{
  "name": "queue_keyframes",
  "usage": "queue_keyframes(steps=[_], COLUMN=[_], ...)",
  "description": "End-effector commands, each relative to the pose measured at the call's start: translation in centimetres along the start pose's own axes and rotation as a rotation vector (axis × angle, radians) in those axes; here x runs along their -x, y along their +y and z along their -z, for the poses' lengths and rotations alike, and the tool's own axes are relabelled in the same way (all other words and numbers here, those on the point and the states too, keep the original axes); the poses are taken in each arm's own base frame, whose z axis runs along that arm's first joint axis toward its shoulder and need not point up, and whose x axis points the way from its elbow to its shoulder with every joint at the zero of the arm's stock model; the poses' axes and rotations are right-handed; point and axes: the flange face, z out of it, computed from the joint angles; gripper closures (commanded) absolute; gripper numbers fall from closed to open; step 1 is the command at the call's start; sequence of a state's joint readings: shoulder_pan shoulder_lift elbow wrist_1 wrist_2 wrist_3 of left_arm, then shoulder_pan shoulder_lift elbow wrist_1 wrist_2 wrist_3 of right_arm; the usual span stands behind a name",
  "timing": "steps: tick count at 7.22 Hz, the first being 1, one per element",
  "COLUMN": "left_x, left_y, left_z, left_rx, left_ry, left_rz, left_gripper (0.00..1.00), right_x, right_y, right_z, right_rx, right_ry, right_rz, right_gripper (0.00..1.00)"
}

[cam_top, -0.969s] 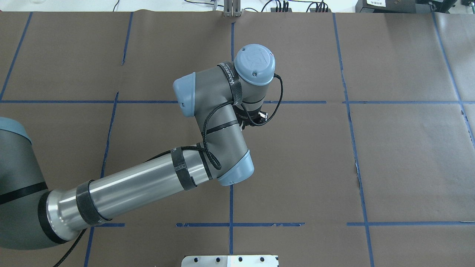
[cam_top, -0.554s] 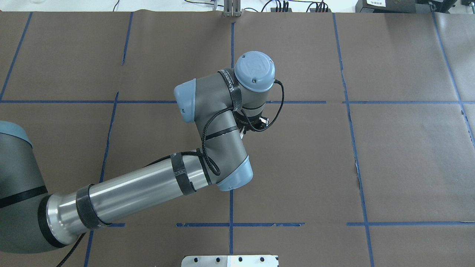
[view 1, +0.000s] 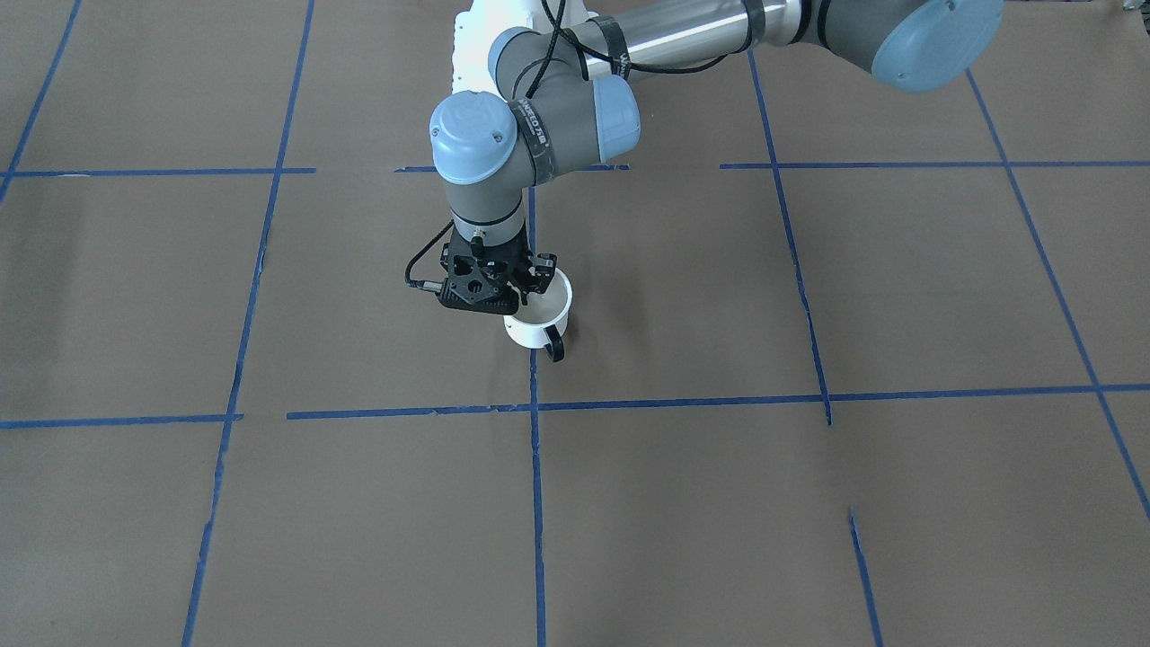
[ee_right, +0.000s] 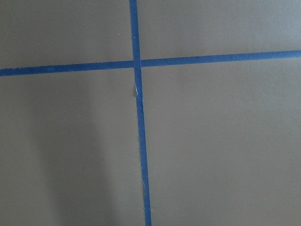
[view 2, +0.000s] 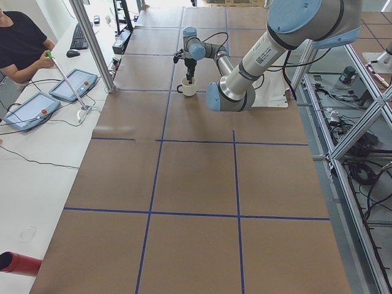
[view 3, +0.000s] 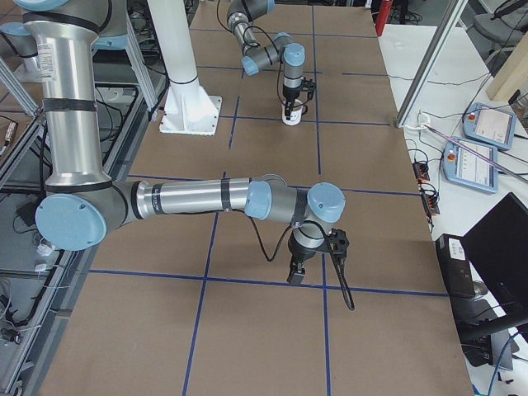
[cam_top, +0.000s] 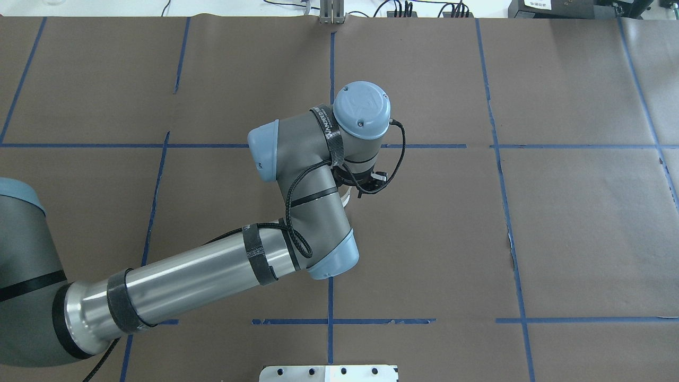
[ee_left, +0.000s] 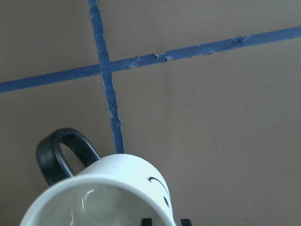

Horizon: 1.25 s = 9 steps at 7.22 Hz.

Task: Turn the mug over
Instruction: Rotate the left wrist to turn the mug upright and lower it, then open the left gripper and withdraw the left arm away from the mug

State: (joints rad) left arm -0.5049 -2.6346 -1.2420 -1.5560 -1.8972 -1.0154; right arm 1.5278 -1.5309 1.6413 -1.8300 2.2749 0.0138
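Note:
The white mug [view 1: 539, 322] with a black loop handle [view 1: 554, 346] is mouth up near the table's middle, slightly tilted, just above or on the brown paper. My left gripper [view 1: 524, 296] reaches down from above and is opening at the mug's rim wall. In the left wrist view the mug [ee_left: 108, 188] fills the bottom, its fingertips [ee_left: 146, 221] beside the rim by the smiley face. In the overhead view only a white sliver of the mug [cam_top: 347, 199] shows under the wrist. My right gripper [view 3: 295, 276] hangs over a tape cross; I cannot tell its state.
Blue tape lines [view 1: 534, 431] grid the brown paper. The white robot base [view 1: 472, 45] stands behind the mug. A metal plate [cam_top: 329, 373] lies at the near edge. An operator [view 2: 21, 43] and tablets [view 2: 73, 86] are beside the table.
The left wrist and elbow have shifted a little toward the robot over the last second. The mug stays hidden under the wrist in the overhead view.

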Motion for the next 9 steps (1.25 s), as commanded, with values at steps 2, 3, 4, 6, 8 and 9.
queue_keyframes(steps=[2, 3, 4, 6, 8, 9], left_x=[1.8, 3.5, 6.1, 15.0, 21.7, 26.1], left_y=[-1.4, -2.6, -3.0, -2.7, -3.2, -2.5], left_z=[6.0, 8.5, 10.1, 12.9, 13.6, 13.2], left_rx=[-0.059, -0.093, -0.126, -0.204, -0.248, -0.273], left_ry=[0.031, 0.044, 0.054, 0.065, 0.022, 0.014], left_rz=[0.010, 0.028, 0.042, 0.060, -0.067, -0.061], left_gripper=[0.00, 0.00, 0.00, 0.00, 0.00, 0.00], right_x=[0.0, 0.0, 0.0, 0.0, 0.0, 0.0], right_y=[0.0, 0.0, 0.0, 0.0, 0.0, 0.0], right_z=[-0.1, 0.0, 0.0, 0.0, -0.1, -0.1], right_rx=[0.001, 0.000, 0.000, 0.000, 0.001, 0.001], right_ry=[0.000, 0.000, 0.000, 0.000, 0.000, 0.000], right_rz=[-0.001, 0.000, 0.000, 0.000, -0.001, -0.001], right_gripper=[0.00, 0.00, 0.00, 0.00, 0.00, 0.00])
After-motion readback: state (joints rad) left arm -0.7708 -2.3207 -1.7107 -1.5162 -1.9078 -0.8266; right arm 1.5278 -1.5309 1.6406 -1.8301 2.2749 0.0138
